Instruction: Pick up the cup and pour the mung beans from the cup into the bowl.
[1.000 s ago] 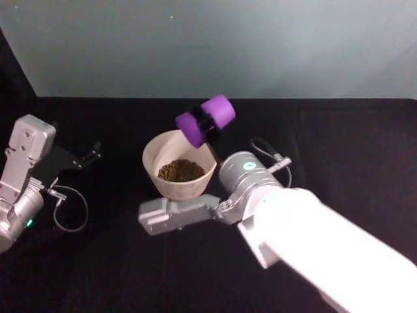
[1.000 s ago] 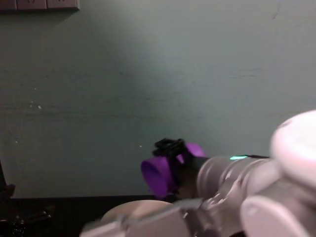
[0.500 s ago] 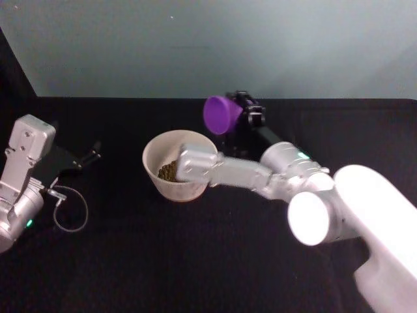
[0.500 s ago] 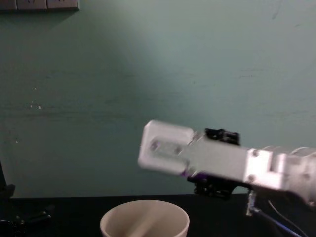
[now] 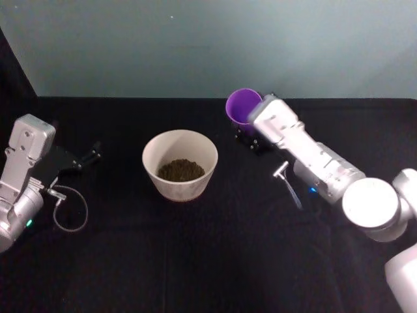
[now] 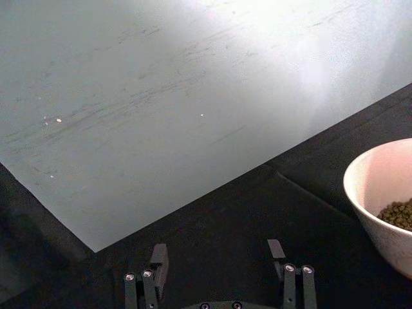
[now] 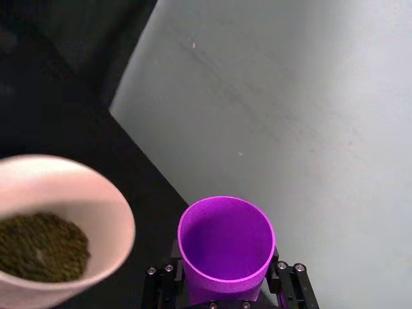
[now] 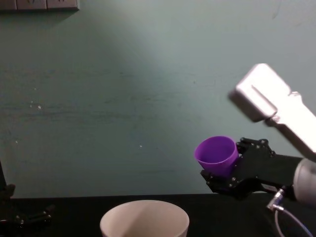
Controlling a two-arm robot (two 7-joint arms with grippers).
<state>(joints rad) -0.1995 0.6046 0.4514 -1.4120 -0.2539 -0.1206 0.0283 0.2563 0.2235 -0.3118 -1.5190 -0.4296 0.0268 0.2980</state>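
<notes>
On the far left, the robot's left arm is resting idle at the edge of the dark surface (image 5: 195, 261), its left hand (image 6: 219, 273) pointing toward the back wall with the two fingers spread wide and nothing between them. A thin loop of cable (image 5: 68, 212) is lying on the surface beside it.

Toward the middle, the bowl (image 5: 179, 163) is sitting upright on the surface, cream-coloured and wide, with a small mound of mung beans (image 5: 180, 171) pooling in its bottom.

To the right of the bowl and a little farther back, the right arm is reaching forward and inward from the right edge. The right hand (image 7: 225, 280) is gripping the cup (image 5: 243, 106) around its lower body, one finger on each side. The cup is held in the air with its mouth facing up and tipped slightly toward the bowl (its purple inside is looking empty in the wrist view), so the pouring appears done.

The main risk from here is in setting the cup down. The grip is low on a smooth, tapered wall, so the cup could slip or twist if the arm swings quickly. If the hand is letting go while the cup is tilted or above the surface, the cup could topple and roll. A low sweep to the left could also knock the bowl and spill the beans.
</notes>
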